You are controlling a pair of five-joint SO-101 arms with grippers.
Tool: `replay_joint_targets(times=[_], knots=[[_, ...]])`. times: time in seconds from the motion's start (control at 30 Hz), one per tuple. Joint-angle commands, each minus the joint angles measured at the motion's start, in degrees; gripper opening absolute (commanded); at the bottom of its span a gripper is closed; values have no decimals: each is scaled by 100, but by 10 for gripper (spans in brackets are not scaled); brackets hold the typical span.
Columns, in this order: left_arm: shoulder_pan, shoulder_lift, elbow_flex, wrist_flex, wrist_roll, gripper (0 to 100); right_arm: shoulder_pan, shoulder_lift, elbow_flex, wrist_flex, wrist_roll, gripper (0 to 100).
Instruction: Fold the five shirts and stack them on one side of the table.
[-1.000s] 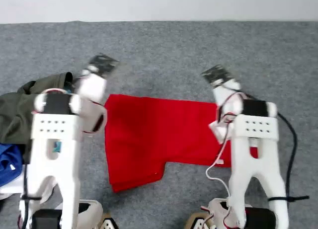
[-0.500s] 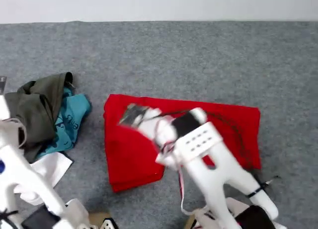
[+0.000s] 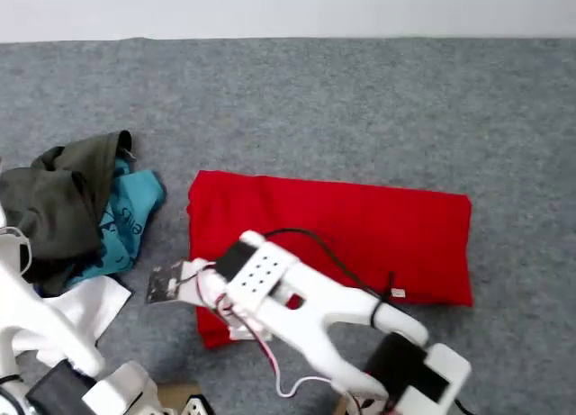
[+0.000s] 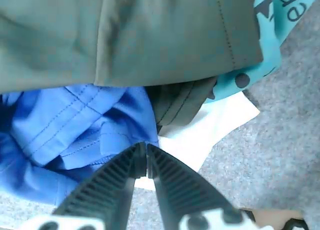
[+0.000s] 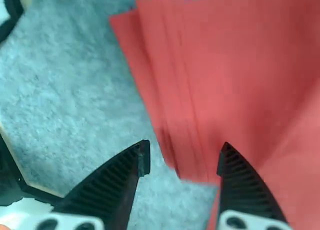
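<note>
The folded red shirt (image 3: 360,226) is laid in the middle of the table (image 3: 360,100), the right gripper (image 5: 184,150) is held apart over its front-left corner — the left gripper (image 4: 146,151) is pressed together, perhaps on the blue shirt (image 4: 75,135), by the left edge.

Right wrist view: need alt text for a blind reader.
The right gripper, open, hangs over the layered corner of the folded red shirt on the grey table. Its jaws straddle the shirt's edge, one over table, one over red cloth.
</note>
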Motion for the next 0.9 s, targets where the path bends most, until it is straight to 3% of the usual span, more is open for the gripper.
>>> replay_joint_targets(times=[0.0, 0.67, 0.87], knots=[[-18, -9, -224, 35, -70, 8, -251, 242, -492, -4, -62, 228], [-18, -9, -224, 35, -62, 8, -541, 1798, -782, -629, -53, 224], [-18, -9, -224, 70, -62, 8, -541, 1807, -818, -673, -26, 60]])
